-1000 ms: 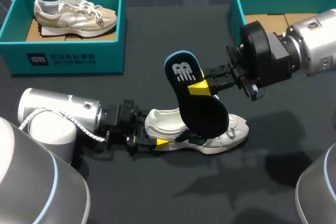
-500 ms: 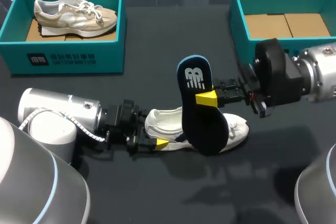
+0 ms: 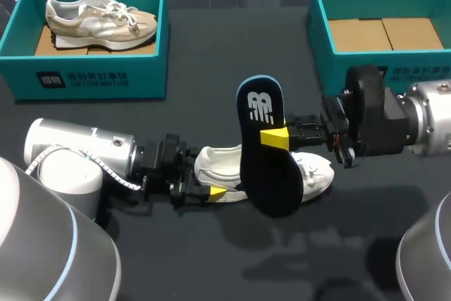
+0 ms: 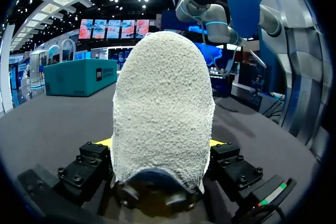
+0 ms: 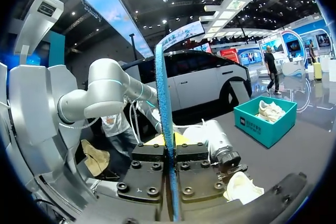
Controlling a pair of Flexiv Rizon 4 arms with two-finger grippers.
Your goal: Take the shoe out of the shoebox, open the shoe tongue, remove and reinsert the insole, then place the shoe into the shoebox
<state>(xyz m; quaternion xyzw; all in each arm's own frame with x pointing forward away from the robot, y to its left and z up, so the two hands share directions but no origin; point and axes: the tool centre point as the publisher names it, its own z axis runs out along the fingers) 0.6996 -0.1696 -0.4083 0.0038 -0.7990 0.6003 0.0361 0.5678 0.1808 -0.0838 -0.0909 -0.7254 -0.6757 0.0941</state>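
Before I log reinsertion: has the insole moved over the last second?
Yes. The insole, in the right gripper, has swung more upright and dropped lower across the white shoe, which stayed put.

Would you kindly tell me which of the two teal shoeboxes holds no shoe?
The right shoebox: only bare cardboard shows inside it, whereas the left shoebox holds a beige shoe.

Lit evenly from above. Throws soft, faint shadows onto the dark bench (image 3: 211, 68) in front of the shoe (image 3: 317, 174), insole (image 3: 271, 174) and right arm (image 3: 423, 118). Leaves a mild sheen on the left arm (image 3: 77, 147). Renders the shoe's pale heel bright in the left wrist view.
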